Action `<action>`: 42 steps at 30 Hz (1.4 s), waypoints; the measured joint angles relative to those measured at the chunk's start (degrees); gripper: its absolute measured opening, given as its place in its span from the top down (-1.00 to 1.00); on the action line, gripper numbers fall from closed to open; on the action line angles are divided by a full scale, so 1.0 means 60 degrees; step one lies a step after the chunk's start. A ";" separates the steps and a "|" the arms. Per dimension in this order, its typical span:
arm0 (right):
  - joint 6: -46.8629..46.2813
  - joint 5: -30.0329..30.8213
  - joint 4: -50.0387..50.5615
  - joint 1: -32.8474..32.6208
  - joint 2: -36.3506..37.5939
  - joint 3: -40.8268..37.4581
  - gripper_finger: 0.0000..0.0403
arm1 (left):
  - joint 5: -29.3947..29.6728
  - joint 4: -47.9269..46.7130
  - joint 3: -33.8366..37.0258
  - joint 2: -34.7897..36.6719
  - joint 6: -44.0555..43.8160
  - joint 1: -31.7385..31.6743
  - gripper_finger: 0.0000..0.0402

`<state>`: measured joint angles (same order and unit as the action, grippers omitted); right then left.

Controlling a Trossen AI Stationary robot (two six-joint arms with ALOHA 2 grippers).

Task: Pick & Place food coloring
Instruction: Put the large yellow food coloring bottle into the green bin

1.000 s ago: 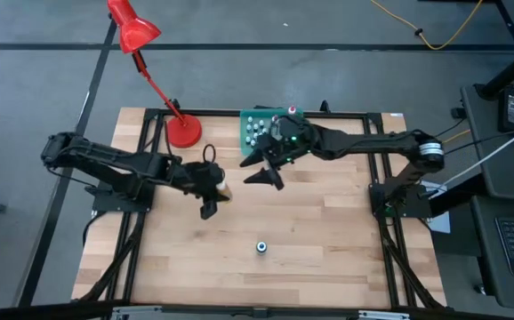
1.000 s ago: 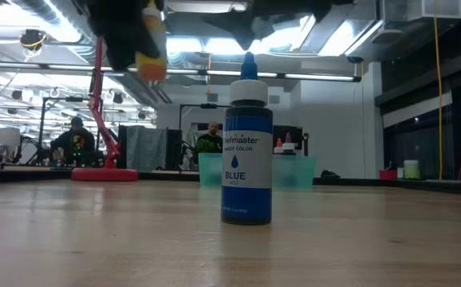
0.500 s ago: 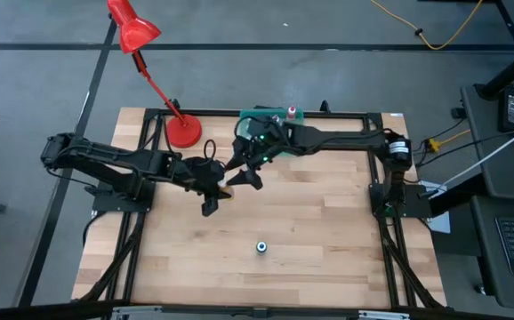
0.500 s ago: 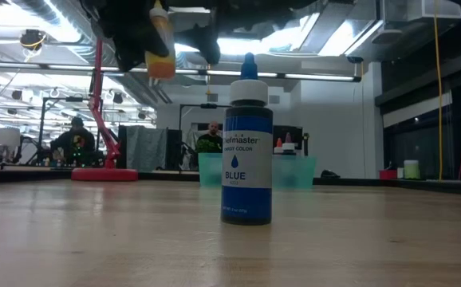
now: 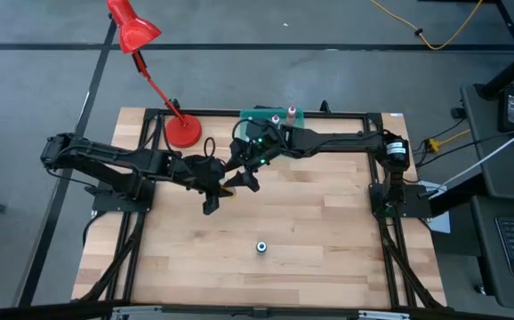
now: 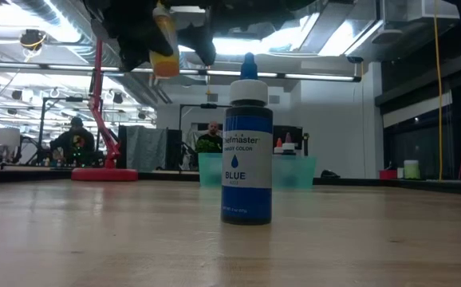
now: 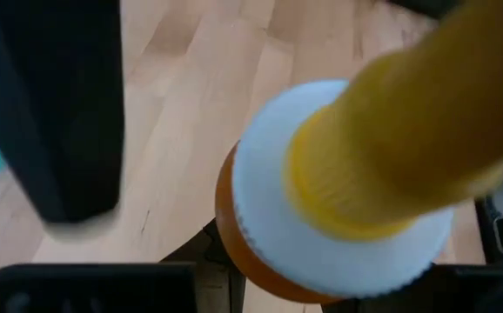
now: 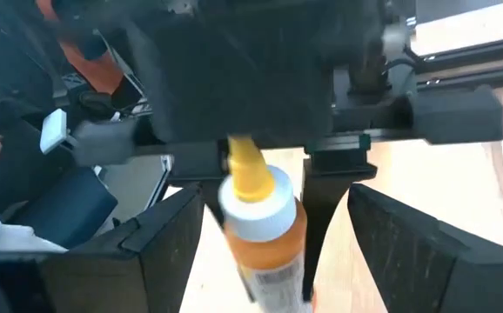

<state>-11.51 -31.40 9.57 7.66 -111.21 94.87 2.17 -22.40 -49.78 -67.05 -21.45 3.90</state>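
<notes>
Nearest the table's front edge, a blue food coloring bottle [image 5: 262,246] stands upright and alone on the bare wooden table [image 5: 328,240], well apart from both of my arms; the low view shows its blue label and blue pointed tip plainly.

Farther back, near the table's middle, my left gripper [image 5: 217,188] is raised above the wood with its fingers closed on an orange food coloring bottle [image 6: 163,49]. That bottle has a white collar and a yellow pointed tip, and in my right wrist view the tip points up toward the left gripper's body.

My right gripper [image 5: 242,171] sits just beside the left one, its fingers [image 8: 160,252] spread wide to either side of the orange bottle. I judge they are not touching it, though the view is blurred and I cannot be sure.

Beyond that, at the table's back edge, the teal tray [image 5: 250,117] holds small whitish bottles [image 5: 277,117], partly hidden under my right arm. The red desk lamp [image 5: 183,130] stands to the tray's left.
</notes>
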 joint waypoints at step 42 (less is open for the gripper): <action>0.0784 0.0404 0.0621 0.0070 0.0150 -0.0012 0.42 | 0.0496 -0.2083 0.0004 0.2291 -0.1040 -0.0277 -0.01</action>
<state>-6.80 -28.98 13.29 8.08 -110.31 94.80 5.15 -34.90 -49.76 -53.30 -27.69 2.24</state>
